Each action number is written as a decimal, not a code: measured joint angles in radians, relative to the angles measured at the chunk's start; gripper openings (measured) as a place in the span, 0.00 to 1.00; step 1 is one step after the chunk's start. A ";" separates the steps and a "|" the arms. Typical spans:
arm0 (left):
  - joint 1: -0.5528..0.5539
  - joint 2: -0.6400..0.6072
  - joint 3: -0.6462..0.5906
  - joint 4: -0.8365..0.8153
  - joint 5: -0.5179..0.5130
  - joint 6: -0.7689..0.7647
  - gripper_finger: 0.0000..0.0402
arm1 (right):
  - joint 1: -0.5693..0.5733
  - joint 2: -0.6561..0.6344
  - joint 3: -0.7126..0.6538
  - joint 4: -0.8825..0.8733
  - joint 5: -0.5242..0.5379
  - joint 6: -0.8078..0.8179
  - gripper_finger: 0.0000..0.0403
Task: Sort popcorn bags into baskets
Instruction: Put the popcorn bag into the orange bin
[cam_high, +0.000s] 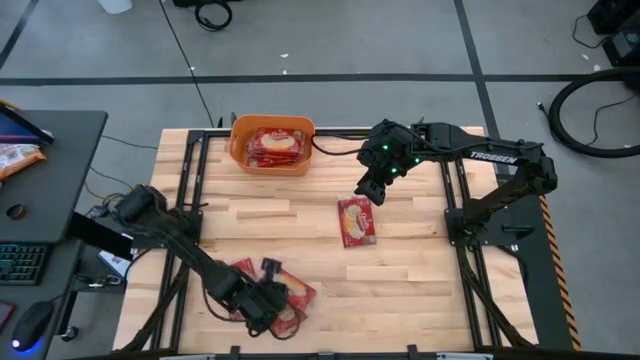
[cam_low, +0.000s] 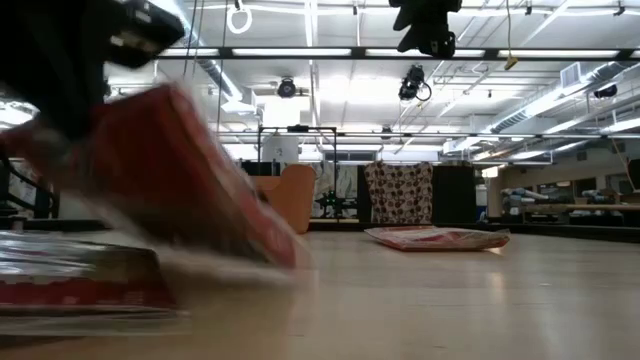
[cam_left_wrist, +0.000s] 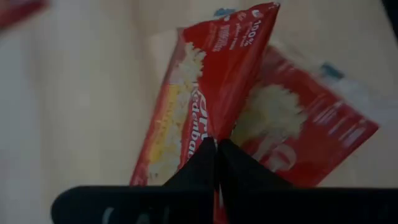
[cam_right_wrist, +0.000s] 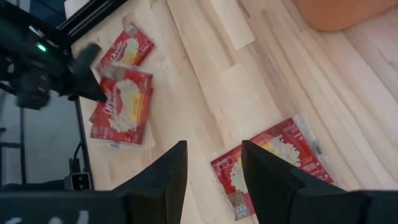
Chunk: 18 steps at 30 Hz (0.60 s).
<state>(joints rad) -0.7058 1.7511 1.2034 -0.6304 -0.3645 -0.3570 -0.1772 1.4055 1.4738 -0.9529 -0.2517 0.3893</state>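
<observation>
Red foil popcorn bags lie in three places on the wooden table (cam_high: 420, 270). Several rest inside the orange basket (cam_high: 243, 150), which stands at the far edge, left of centre. One lone bag (cam_high: 356, 221) lies flat near the middle of the table, apart from everything else, with bare wood on all sides. A small pile of bags (cam_high: 240, 270) sits close to the near edge on the left.

Left gripper (cam_high: 270, 300): low over that pile, fingers (cam_left_wrist: 205, 165) pinched tight on the edge of a raised bag (cam_left_wrist: 214, 87), which tilts up off another bag (cam_left_wrist: 298, 130) lying beneath it.

Right gripper (cam_high: 372, 186): held above the table near the far end of the lone bag, jaws parted and holding nothing; its wrist view shows the lone bag below the fingers (cam_right_wrist: 168, 177).

Wide open board lies between the pile and the basket.
</observation>
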 joint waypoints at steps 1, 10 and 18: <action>0.004 -0.026 0.000 -0.034 -0.018 -0.001 0.03 | 0.000 0.000 0.000 0.004 0.008 0.001 0.39; 0.114 -0.231 0.000 -0.419 -0.219 0.001 0.02 | 0.000 0.000 0.000 0.066 0.074 0.033 0.39; 0.337 -0.422 0.000 -0.611 -0.407 0.035 0.02 | 0.000 0.000 0.000 0.115 0.084 0.039 0.39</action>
<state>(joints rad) -0.3685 1.3290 1.2030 -1.2415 -0.7720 -0.3215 -0.1772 1.4055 1.4734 -0.8376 -0.1681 0.4278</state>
